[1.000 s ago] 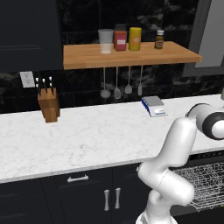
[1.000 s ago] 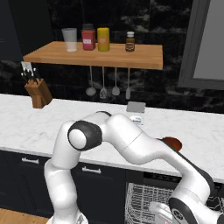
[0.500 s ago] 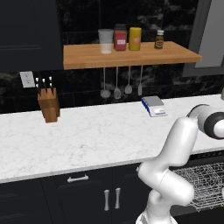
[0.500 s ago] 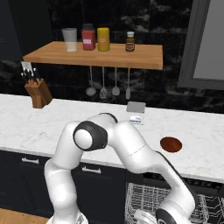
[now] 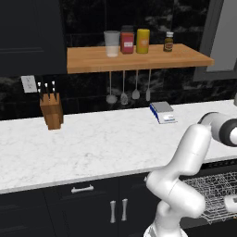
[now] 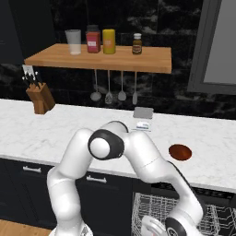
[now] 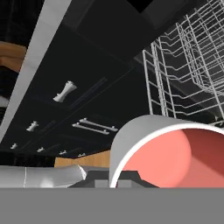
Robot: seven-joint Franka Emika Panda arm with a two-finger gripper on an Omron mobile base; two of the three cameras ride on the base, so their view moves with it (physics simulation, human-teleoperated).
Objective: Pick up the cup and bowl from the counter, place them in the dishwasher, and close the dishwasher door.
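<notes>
Cup going into the dishwasher rack

My jaws are clamped on the cup (image 7: 175,157) beside the rack (image 7: 188,65); the bowl (image 6: 179,151) waits on the tabletop (image 6: 55,133).

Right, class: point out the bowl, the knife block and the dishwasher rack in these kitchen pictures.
bowl (image 6: 179,151), right base view, middle of its red-brown inside.
knife block (image 5: 51,111), left base view, front face of the wooden block.
dishwasher rack (image 7: 188,65), hand view, on the wire grid of its side.
</notes>
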